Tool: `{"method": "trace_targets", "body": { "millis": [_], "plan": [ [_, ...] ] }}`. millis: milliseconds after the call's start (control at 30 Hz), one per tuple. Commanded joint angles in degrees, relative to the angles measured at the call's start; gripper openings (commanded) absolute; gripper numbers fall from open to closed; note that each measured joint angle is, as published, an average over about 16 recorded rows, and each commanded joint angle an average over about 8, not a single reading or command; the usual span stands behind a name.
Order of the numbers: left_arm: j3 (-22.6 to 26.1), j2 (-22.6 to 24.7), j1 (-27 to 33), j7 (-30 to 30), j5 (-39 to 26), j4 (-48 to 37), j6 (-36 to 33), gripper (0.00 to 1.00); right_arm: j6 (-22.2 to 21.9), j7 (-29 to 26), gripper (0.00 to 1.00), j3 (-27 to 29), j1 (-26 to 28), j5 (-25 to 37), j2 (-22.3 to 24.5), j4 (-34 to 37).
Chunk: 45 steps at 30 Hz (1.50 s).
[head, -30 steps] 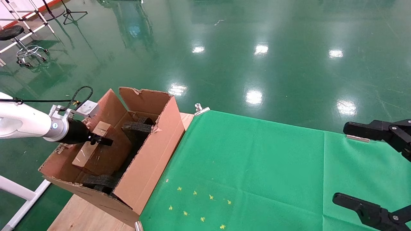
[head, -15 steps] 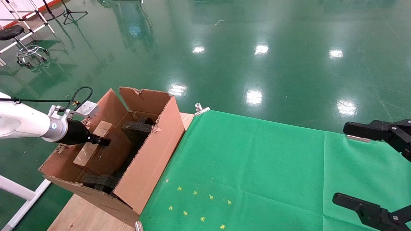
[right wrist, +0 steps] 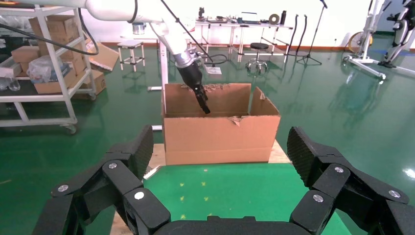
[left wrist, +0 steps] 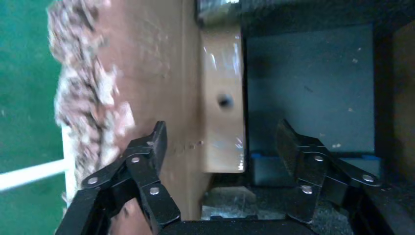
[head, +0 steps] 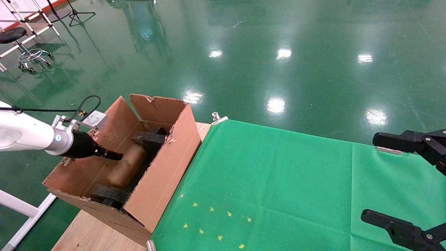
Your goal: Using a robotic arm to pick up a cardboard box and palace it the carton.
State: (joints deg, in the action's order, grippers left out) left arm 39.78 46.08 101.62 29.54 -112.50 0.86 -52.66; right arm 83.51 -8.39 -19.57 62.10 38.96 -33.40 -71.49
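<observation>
The large brown carton point(head: 167, 167) with torn upright flaps stands at the table's left end. It also shows in the right wrist view point(right wrist: 220, 139). The small cardboard box point(head: 127, 166) lies blurred inside it, tilted between black foam pieces point(head: 150, 138). My left gripper point(head: 115, 156), on the white robotic arm point(head: 24, 134), hangs over the carton's opening just above the box, open and empty. In the left wrist view the left gripper point(left wrist: 222, 144) is spread wide, with the box's pale face point(left wrist: 222, 98) beyond it and free of the fingers. My right gripper point(head: 383, 181) is open and empty at the table's right edge.
The green cloth point(head: 278, 181) covers the table to the right of the carton. Another black foam piece point(head: 108, 195) lies at the carton's near end. A white frame point(head: 21, 209) stands at the lower left. A stool and stands point(head: 21, 45) are on the floor far left.
The left gripper held the cardboard box above the carton's floor. It has let go, and the box has dropped lower and rightward into the carton. The right arm has not moved.
</observation>
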Motion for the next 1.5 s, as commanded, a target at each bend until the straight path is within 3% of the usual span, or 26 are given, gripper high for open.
{"method": "trace_targets", "body": {
  "millis": [33, 367, 733, 1500],
  "plan": [
    [-0.20, -0.26, 0.62, -0.66, 0.26, 0.71, 0.04, 1.00, 0.00, 0.00, 1.00, 0.00, 0.00, 0.00, 0.00, 0.00],
    [-5.37, -6.50, 3.74, -7.01, 8.19, 7.69, -7.34, 1.00, -0.01, 0.00, 1.00, 0.00, 0.00, 0.00, 0.00, 0.01],
    [-5.80, -7.03, 3.09, -7.59, 9.55, 9.58, -8.51, 1.00, -0.02, 0.01, 1.00, 0.00, -0.01, 0.00, 0.01, 0.02],
    [-12.41, -8.54, -12.75, -11.72, 32.02, 32.82, -17.56, 1.00, -0.02, 0.01, 1.00, -0.01, -0.01, 0.00, 0.01, 0.02]
  ]
}}
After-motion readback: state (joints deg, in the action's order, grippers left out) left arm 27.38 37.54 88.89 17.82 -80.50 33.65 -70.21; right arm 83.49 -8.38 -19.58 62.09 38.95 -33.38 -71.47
